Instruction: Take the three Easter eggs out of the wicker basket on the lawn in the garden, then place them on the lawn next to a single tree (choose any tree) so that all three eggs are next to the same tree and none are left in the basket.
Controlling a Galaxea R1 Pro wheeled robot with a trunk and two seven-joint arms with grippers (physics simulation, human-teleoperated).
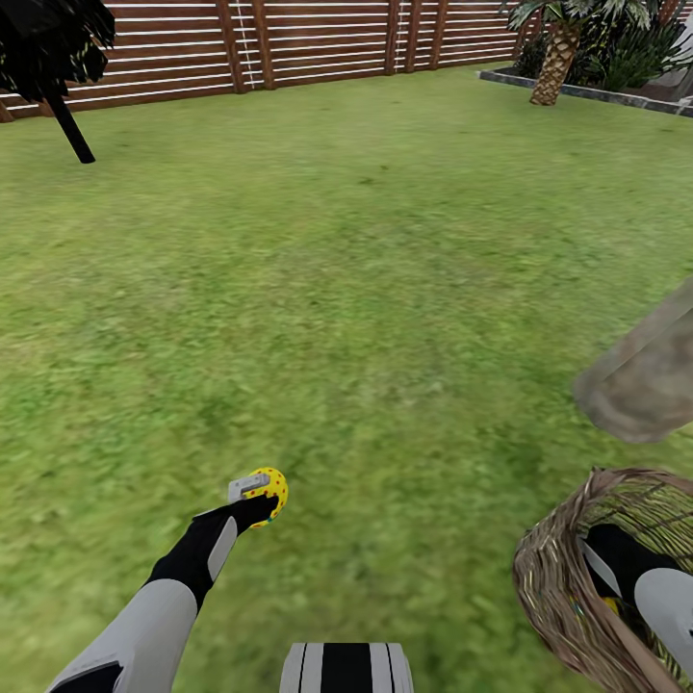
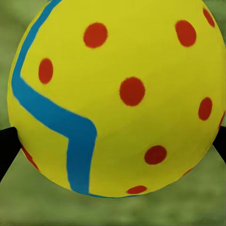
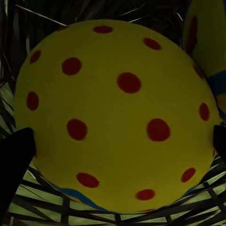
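On the lawn [image 1: 366, 289], head view, the L arm reached fwd and low w/ its left pincer [image 1: 258, 496] closed around a yellow egg [image 1: 269, 486] w/ red dots, held just above the grass. Left wrist view confirmed: that egg [image 2: 117, 96] sat between the two dark fingertips [image 2: 5, 150], one at each side, touching its shell; blue zigzag band visible on it, blurred green grass behind. At lower R of the head view stood the wicker basket [image 1: 553, 587], brown woven, partly cut by the frame edge, w/ the R arm going down inside it; right pincer itself hidden by the rim there. Right wrist view: a second egg [image 3: 117, 117], yellow w/ red dots, thin blue edge at its underside, lay between the dark fingertips [image 3: 14, 165] of the right pincer [image 3: 117, 150], woven basket wall behind and under it. Tips were at both sides of the egg and seemed to touch it, but firm grip vs. just bracketing: couldn't tell. A third egg [image 3: 207, 52] showed beside it in the basket, blue band on it, mostly cut off. Just beyond the basket a thick grey-brown trunk [image 1: 645, 375] entered from the R edge, base on the grass. Far back: slatted wooden fence [image 1: 289, 43], a dark narrow tree [image 1: 58, 67] at L, a palm-like plant [image 1: 558, 53] in a bordered bed at R.
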